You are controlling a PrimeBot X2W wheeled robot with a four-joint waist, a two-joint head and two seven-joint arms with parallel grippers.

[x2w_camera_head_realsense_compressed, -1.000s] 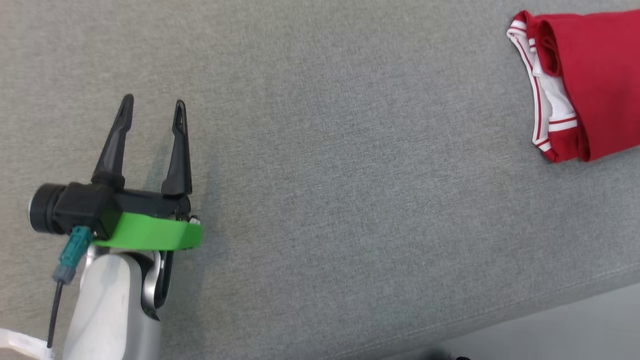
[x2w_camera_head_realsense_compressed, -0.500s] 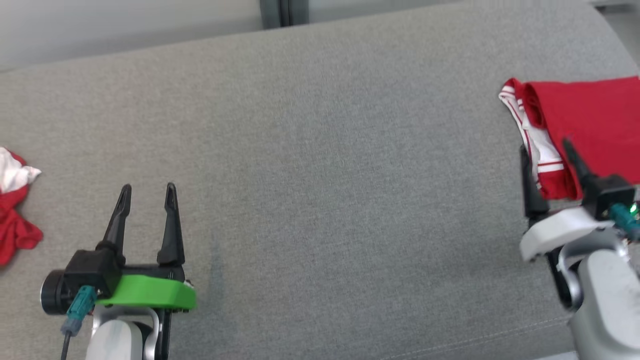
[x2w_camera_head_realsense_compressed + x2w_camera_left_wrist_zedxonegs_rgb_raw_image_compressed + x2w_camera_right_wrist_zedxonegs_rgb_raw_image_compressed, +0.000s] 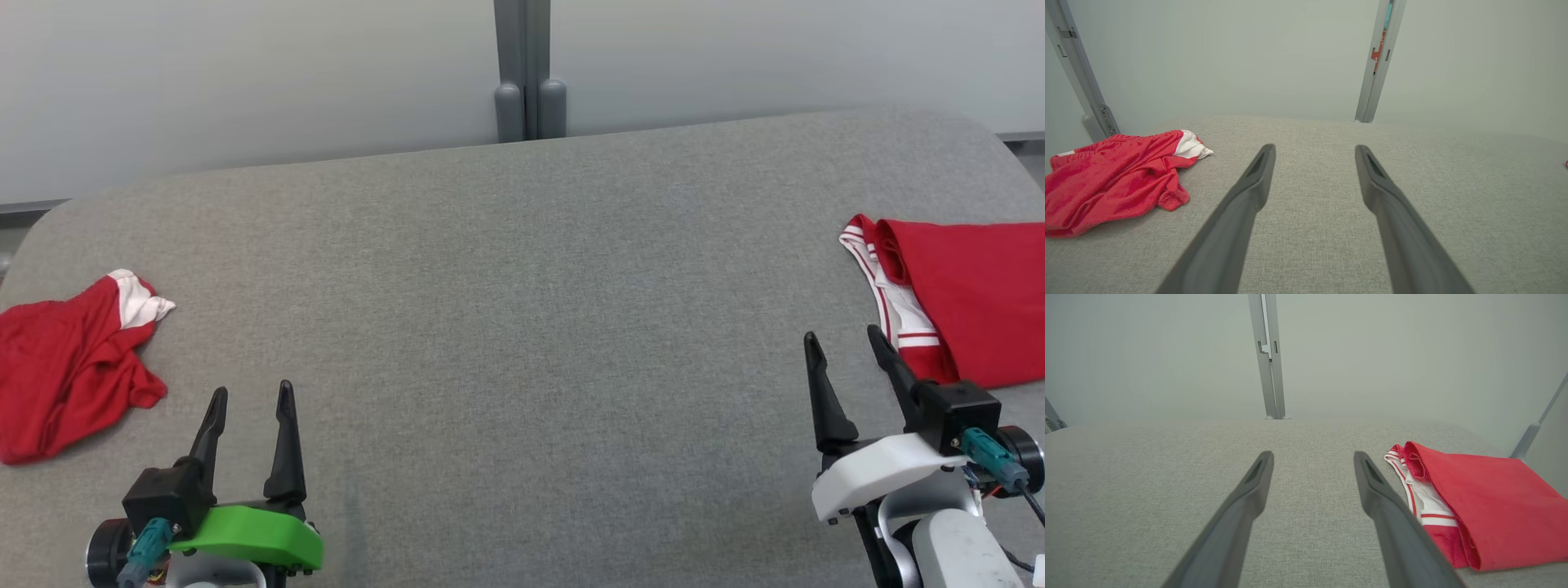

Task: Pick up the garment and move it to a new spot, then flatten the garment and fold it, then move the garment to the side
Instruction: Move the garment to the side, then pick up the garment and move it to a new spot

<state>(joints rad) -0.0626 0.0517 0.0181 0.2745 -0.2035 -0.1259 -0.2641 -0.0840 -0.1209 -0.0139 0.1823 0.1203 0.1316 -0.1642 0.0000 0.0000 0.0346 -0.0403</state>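
A crumpled red garment with a white patch lies at the left edge of the grey surface; in the left wrist view the same crumpled garment sits left of my fingers. A folded red garment with white striped trim lies at the right edge, and the right wrist view shows that folded garment just right of my fingers. My left gripper stands open near the front left, empty. My right gripper stands open near the front right, empty, its right finger close to the folded garment's trim.
A pale wall with a grey vertical post stands behind the surface. The surface's rounded far corners drop off at left and right. A wide stretch of bare grey fabric lies between the two garments.
The camera has tilted up and turned, so the wall, the crumpled garment and the right gripper have come into the picture. Both grippers stay open and empty.
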